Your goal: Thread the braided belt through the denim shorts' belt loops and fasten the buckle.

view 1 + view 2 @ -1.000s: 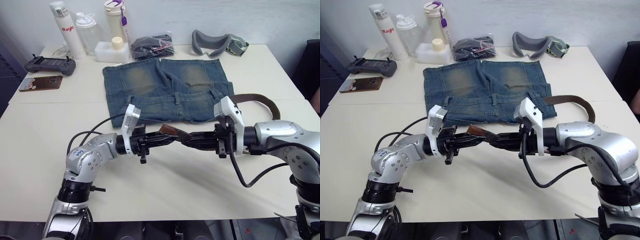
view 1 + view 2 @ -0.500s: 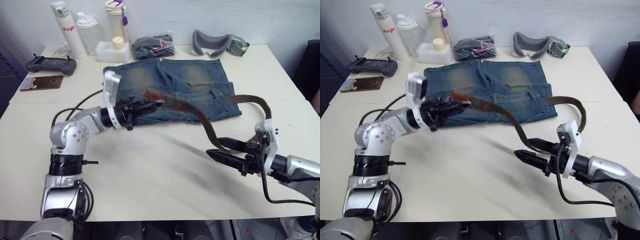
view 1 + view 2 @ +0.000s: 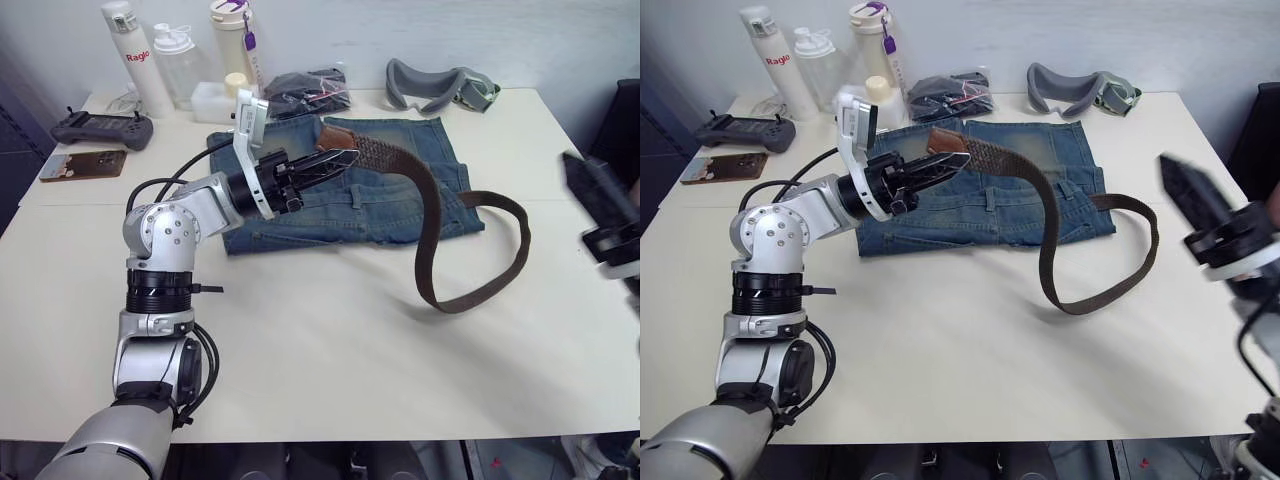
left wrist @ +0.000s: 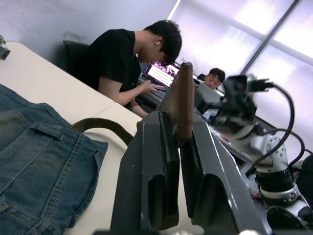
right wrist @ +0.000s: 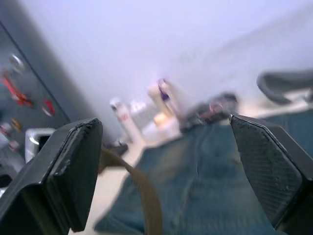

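Left eye view: the left gripper [image 3: 335, 162] pinches the braided belt [image 3: 432, 215] end above the denim shorts [image 3: 400, 180]; it loops onto the surface [image 3: 300, 330]. Left wrist view: fingers [image 4: 146, 161] clamp the strap. Right wrist view: right gripper [image 5: 166, 171] spread wide, empty.

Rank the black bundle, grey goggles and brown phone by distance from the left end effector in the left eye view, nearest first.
From the left end effector:
1. Black bundle, just behind it at the table's back.
2. Grey goggles, back right.
3. Brown phone, far left edge.
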`<state>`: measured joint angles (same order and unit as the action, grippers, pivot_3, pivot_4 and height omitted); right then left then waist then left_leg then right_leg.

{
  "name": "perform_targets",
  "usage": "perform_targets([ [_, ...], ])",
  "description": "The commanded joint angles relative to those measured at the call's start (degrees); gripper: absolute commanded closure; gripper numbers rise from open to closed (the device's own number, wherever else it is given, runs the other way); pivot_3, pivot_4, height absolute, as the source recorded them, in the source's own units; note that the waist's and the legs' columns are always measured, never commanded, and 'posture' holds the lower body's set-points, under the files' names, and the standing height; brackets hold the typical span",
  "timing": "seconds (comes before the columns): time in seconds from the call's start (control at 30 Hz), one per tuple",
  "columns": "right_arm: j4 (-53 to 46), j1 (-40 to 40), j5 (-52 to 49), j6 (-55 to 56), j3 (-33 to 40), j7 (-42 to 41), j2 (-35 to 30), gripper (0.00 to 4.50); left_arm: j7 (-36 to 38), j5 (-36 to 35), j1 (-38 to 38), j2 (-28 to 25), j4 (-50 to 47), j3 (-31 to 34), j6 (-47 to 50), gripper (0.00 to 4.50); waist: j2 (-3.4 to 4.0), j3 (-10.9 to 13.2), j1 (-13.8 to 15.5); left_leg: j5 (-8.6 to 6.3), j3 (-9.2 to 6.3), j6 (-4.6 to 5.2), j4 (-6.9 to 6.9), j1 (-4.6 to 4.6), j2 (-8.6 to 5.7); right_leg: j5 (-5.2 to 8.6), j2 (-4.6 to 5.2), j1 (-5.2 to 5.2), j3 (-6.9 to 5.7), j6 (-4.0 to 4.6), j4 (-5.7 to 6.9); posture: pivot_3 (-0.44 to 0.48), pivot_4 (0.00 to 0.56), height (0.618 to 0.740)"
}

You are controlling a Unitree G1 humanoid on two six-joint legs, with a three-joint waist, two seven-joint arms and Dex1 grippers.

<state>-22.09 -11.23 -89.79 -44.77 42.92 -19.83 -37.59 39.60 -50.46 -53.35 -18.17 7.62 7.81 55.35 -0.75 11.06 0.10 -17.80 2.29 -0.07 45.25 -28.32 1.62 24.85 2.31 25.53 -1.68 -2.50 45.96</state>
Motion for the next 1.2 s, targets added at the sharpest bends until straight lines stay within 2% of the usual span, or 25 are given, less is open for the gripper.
perform_targets([
  [0.03, -10.4, 6.0, -4.6, -2.5, -8.8, -1.9, 2.5, 0.09, -5.7, -3.1, -4.6, 4.5, 1.4, 1.9, 4.1, 4.50, -0.01, 0.0, 0.1, 0.01, -0.01, 0.00, 0.00, -0.03, 0.01, 0.01, 0.01, 0.00, -0.04, -0.01, 0.01, 0.000, 0.150, 0.656],
  [0.13, -15.4, 8.8, -0.6, -1.2, -20.1, -0.8, 8.2, 0.09, -10.2, -7.3, -8.0, 8.4, 3.7, 4.8, 10.1, 4.50, -0.07, 0.0, -0.1, 0.03, -0.05, 0.03, 0.03, -0.16, 0.01, -0.02, 0.02, 0.01, -0.14, -0.07, 0.00, 0.000, 0.150, 0.656],
  [0.27, -14.4, 7.3, 4.4, 4.2, -29.2, 1.9, 18.4, 0.09, -14.1, -15.0, -10.8, 11.0, 5.0, 8.5, 19.4, 4.50, -0.09, 0.0, -0.5, 0.03, -0.03, 0.04, 0.03, -0.16, -0.01, -0.02, 0.05, 0.05, -0.13, -0.16, 0.01, 0.000, 0.150, 0.656],
  [0.33, -12.1, 5.7, 4.5, 9.0, -29.6, 3.1, 24.7, 0.09, -15.1, -16.8, -10.3, 10.7, 4.1, 8.7, 22.8, 4.50, -0.09, 0.0, -0.5, 0.06, -0.03, -0.02, -0.03, -0.10, -0.03, -0.01, 0.06, 0.07, -0.12, -0.17, 0.05, 0.000, 0.150, 0.656],
  [0.47, -8.5, 2.8, 8.3, 16.4, -28.8, 3.4, 31.5, 0.09, -17.5, -17.3, -8.2, 9.9, 2.8, 9.2, 24.9, 4.50, -0.09, 0.0, -0.3, 0.10, -0.05, -0.09, -0.02, -0.08, -0.03, -0.01, 0.08, 0.07, -0.12, -0.15, 0.06, 0.000, 0.150, 0.656],
  [0.7, -7.7, 2.2, 5.9, 18.5, -29.8, 4.9, 34.3, 0.09, -21.6, -14.1, -5.9, 10.2, 2.5, 9.3, 22.8, 4.50, -0.09, 0.0, -0.1, 0.10, -0.04, -0.09, 0.01, -0.09, -0.05, 0.00, 0.11, 0.07, -0.11, -0.13, 0.09, 0.000, 0.150, 0.656],
  [0.8, -6.3, 1.9, 7.6, 18.5, -30.4, 5.0, 33.9, 0.89, -21.7, -13.2, -4.9, 10.4, 2.6, 8.6, 22.1, 4.50, -0.08, 0.0, -0.2, 0.10, -0.03, -0.09, 0.02, -0.08, -0.05, 0.02, 0.10, 0.08, -0.11, -0.09, 0.12, 0.000, 0.150, 0.656],
  [1.03, -0.9, -1.1, 11.2, 19.9, -31.1, 5.7, 34.8, 4.36, -20.1, -12.4, -3.5, 10.4, 1.4, 6.4, 21.8, 4.50, -0.08, 0.0, -0.2, 0.10, -0.01, -0.09, 0.03, -0.09, -0.05, 0.04, 0.11, 0.12, -0.10, -0.05, 0.17, 0.000, 0.150, 0.656],
  [1.2, 1.6, -3.2, 11.8, 19.4, -30.4, 6.1, 34.7, 4.44, -18.7, -11.0, -2.8, 9.7, 1.1, 5.1, 20.7, 4.50, -0.08, 0.0, -0.2, 0.10, 0.00, -0.09, 0.03, -0.10, -0.04, 0.05, 0.11, 0.14, -0.09, -0.03, 0.20, 0.000, 0.150, 0.656],
])
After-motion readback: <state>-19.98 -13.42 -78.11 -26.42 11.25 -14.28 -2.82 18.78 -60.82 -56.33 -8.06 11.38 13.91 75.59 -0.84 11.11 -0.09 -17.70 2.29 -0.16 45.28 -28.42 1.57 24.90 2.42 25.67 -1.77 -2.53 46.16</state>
